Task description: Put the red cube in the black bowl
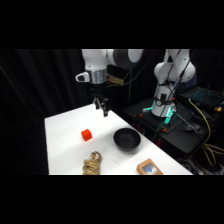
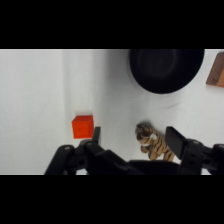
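Jaws (image 2: pixel 134 137) spread, empty, hanging above the surface (image 1: pixel 62 135). Approach step: red cube (image 2: pixel 82 126) sits far below the fingertips, off to one side, so the next move needs a sideways shift, then descent. Black bowl (image 2: pixel 166 69) well apart. Toy tiger (image 2: pixel 151 143) near; tan box (image 1: pixel 149 167) in front of the bowl.

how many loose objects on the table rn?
4. Red cube mid-table, left of the black bowl. Striped toy tiger at the near edge, in front of the cube. Tan box at the near right corner. The open pincer hangs above, holding nothing. Nothing looks hidden.
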### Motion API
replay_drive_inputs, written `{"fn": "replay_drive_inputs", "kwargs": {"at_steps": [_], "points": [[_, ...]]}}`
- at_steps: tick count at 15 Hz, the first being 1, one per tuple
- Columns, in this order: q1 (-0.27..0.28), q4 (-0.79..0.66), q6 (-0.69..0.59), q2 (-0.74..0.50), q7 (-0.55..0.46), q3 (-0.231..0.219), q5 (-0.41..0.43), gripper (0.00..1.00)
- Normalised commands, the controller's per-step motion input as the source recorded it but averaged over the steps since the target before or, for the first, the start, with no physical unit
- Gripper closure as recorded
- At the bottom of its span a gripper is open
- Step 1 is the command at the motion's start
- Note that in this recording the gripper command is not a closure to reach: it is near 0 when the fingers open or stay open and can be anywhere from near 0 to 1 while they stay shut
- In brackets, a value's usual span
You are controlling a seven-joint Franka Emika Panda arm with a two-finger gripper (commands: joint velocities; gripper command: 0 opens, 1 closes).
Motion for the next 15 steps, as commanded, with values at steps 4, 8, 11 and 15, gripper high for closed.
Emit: {"fn": "replay_drive_inputs", "kwargs": {"at_steps": [4, 8, 11, 15], "points": [[-0.013, -0.02, 0.03, -0.04, -0.13, -0.009, -0.026, 0.0], [-0.073, 0.02, 0.11, -0.03, -0.39, -0.051, -0.038, 0.0], [-0.104, 0.13, 0.16, 0.08, -0.4, -0.077, -0.046, 0.0], [-0.098, 0.3, 0.15, 0.25, -0.29, -0.055, 0.043, 0.0]]}}
